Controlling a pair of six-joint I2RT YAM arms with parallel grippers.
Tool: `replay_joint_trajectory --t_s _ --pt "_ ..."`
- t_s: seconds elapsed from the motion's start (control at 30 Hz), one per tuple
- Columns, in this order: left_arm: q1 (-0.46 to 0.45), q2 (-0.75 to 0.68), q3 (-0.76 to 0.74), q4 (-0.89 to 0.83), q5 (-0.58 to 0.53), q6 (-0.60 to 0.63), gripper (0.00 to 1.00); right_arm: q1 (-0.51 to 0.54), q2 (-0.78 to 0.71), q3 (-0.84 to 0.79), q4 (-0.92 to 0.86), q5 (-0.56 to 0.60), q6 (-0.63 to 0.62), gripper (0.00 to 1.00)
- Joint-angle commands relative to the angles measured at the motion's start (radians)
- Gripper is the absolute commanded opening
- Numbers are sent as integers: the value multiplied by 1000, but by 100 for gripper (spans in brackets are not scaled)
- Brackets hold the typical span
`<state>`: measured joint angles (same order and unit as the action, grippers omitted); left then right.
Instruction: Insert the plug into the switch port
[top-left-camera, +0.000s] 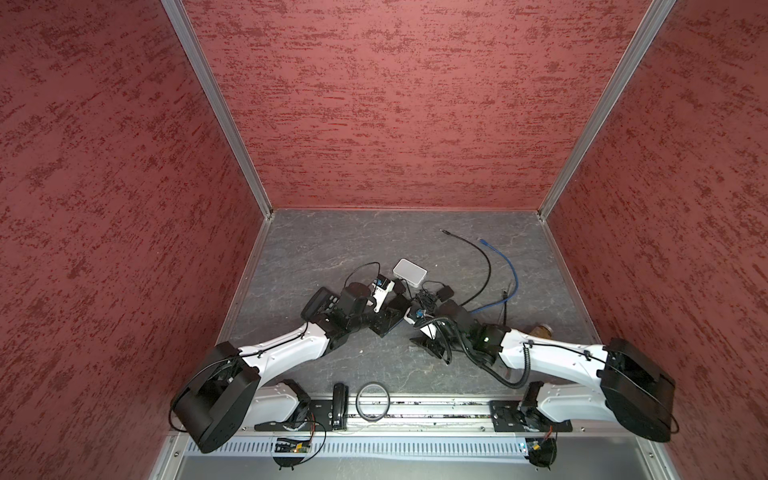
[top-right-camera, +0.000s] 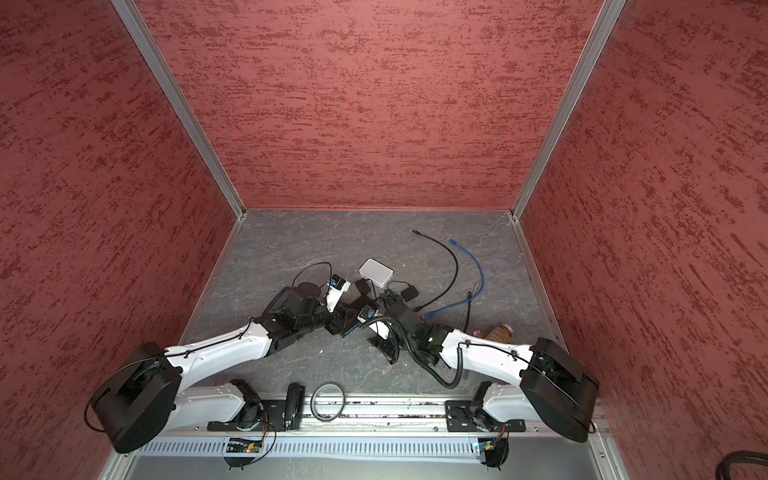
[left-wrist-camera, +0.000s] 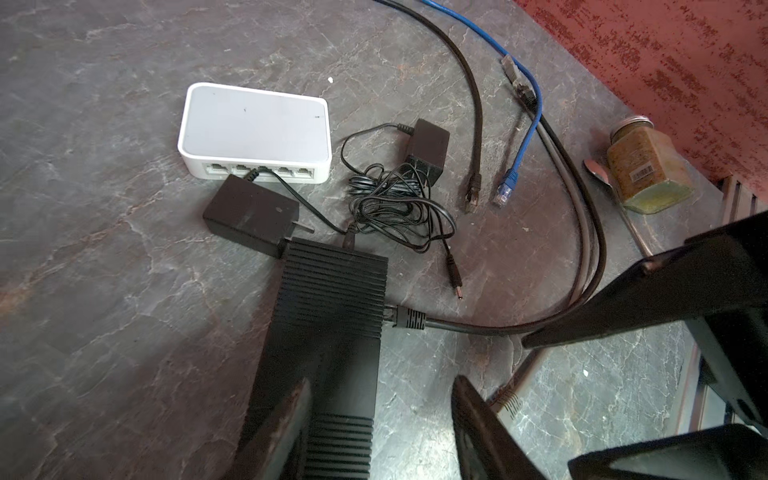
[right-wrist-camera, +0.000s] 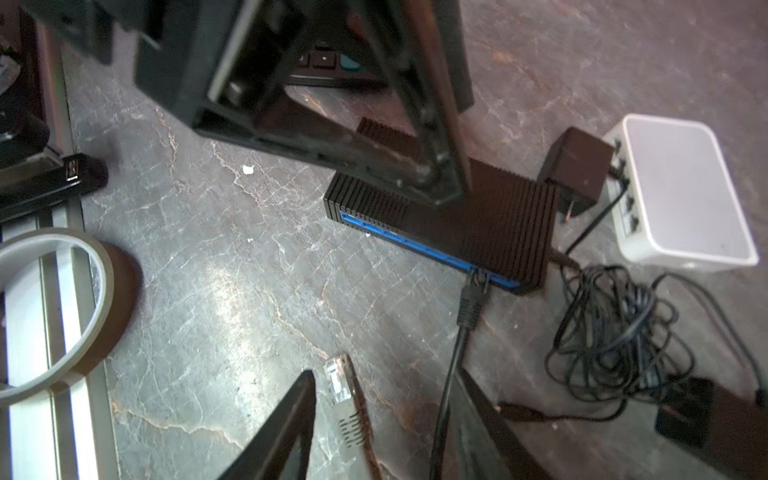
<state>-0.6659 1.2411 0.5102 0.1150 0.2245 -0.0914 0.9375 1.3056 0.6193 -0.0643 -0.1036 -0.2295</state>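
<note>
We see the black plug (right-wrist-camera: 471, 299) seated in a port on the blue face of the ribbed black switch (right-wrist-camera: 511, 224), which lies flat on the surface (right-wrist-camera: 208, 291). The right end effector (right-wrist-camera: 386, 372) stands open, its fingers well apart and clamping nothing. The plug sits ahead of its fingertips, clear of them, and the plug's cable (right-wrist-camera: 446, 399) runs back through the gap, close beside one finger. A loose grey plug (right-wrist-camera: 343, 395) lies on the surface in that same gap. The left end effector (left-wrist-camera: 382, 380) is open too. One finger (left-wrist-camera: 282, 436) lies over the switch's ribbed top, though we cannot tell whether it presses down. The other stands off the port side, with the plug just ahead of the gap between them.
</note>
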Motion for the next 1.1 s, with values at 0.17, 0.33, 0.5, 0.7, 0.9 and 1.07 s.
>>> replay_joint_trajectory --t_s 0.17,0.33,0.5,0.7,0.9,1.07 --pt "4 -42 -64 65 -47 -1 55 -5 47 14 -188 -103 -173 53" --pt "14 -38 -68 65 -47 2 55 -5 63 13 -200 -104 -218 53" --pt "25 -37 -74 72 -47 -1 55 -5 128 35 -211 -74 -248 53" --pt "35 -38 -91 86 -44 -4 55 -5 196 59 -206 -48 -274 53" --pt "43 -38 -99 94 -39 -6 55 -6 238 85 -239 -72 -299 46" --pt "48 -40 -104 95 -31 -7 55 -5 259 93 -258 -77 -306 38"
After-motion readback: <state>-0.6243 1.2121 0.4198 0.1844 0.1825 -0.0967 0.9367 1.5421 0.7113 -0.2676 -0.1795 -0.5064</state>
